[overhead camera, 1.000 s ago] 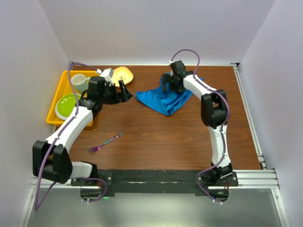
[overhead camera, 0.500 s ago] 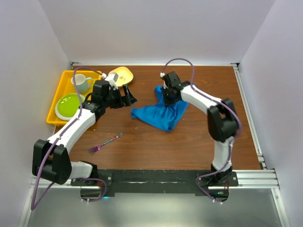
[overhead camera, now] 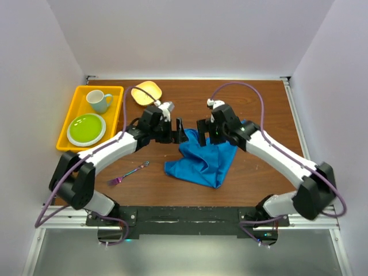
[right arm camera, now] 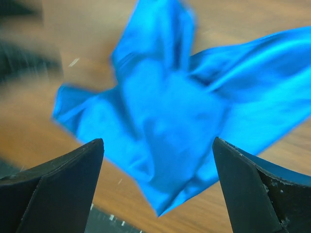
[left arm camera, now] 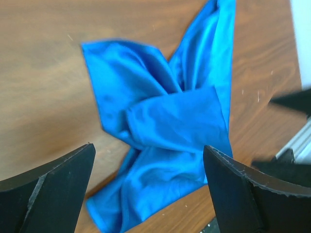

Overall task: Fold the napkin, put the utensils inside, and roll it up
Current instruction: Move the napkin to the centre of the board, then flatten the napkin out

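Napkin (overhead camera: 201, 162), royal blue and plain, lies crumpled on the wooden table (overhead camera: 270, 103) beneath and just in front of both claws; one flap is doubled over its middle and a narrow twisted tail runs off under the right claw's side. The left claw (overhead camera: 180, 131) hangs over the cloth's upper left edge, jaws spread wide with nothing between them; the right claw (overhead camera: 206, 132) faces it from just beside, jaws equally wide and empty. From overhead the claws cover that edge of the cloth, so whether any fingertip touches the fabric cannot be told. In the left wrist view both black fingers are cut off by the bottom edge and the right one hides a bit of the cloth's edge; a dark shape at the right border is too cropped to identify. The right wrist view is blurred, so its folds are hard to make out. The utensil (overhead camera: 130, 172), slim with a purple-pink sheen, lies on bare wood well apart from the left claw, back toward that arm's base; its ends are too small to tell. Far to the left claw's outer side sits a yellow tray (overhead camera: 76, 91) holding a mug (overhead camera: 99, 100) and a green plate (overhead camera: 86, 129); a yellow dish (overhead camera: 146, 92) lies beyond the claw.
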`<state>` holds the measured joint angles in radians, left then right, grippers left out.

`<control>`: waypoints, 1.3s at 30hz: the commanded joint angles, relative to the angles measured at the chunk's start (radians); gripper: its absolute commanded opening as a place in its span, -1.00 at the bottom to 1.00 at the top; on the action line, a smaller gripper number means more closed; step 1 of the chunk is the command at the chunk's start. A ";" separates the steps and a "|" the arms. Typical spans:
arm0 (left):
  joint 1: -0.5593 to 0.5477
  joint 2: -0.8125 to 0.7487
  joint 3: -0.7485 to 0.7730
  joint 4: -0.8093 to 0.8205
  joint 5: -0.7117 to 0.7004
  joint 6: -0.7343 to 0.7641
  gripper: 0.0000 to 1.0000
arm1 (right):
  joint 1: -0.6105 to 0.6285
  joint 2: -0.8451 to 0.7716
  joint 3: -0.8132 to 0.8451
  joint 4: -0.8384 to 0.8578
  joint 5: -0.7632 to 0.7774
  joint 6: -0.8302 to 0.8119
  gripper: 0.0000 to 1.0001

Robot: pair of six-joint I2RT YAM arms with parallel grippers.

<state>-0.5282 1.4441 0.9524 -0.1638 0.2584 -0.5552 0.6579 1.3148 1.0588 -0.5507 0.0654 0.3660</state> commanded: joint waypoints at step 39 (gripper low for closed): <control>-0.101 0.711 0.925 -0.342 -0.331 0.227 -1.00 | -0.325 0.698 0.655 -0.070 0.129 -0.031 -1.00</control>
<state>-0.6476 2.1834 1.6928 -0.5072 -0.0399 -0.3954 0.3477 2.0075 1.4597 -0.6125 0.1692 0.3874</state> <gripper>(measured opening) 0.013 0.014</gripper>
